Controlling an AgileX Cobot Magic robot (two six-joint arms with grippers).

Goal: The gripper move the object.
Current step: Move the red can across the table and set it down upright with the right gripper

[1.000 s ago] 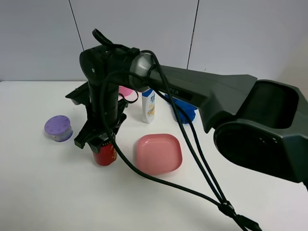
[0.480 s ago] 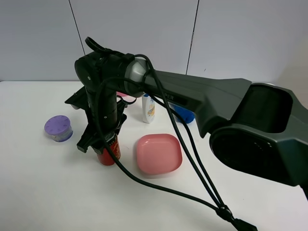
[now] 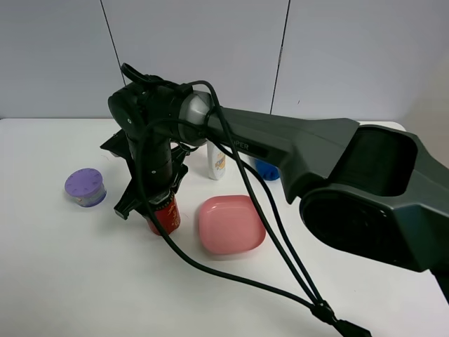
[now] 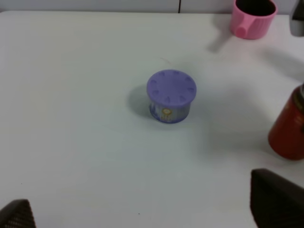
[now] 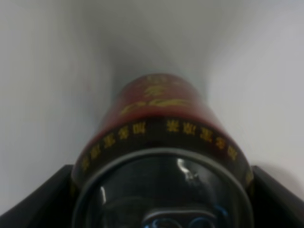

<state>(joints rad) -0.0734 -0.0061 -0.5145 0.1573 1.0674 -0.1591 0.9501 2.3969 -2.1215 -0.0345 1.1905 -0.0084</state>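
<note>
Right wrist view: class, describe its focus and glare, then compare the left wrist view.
Right wrist view: the red drink can with gold markings fills the frame, lettering readable, shiny top showing small glints. Left wrist view: the purple lidded tub is sharp, casting a soft shadow.

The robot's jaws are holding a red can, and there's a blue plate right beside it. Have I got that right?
Not quite: the plate is pink, not blue, as the exterior high view shows. The jaws do hold the red can, with the plate beside it.
</note>
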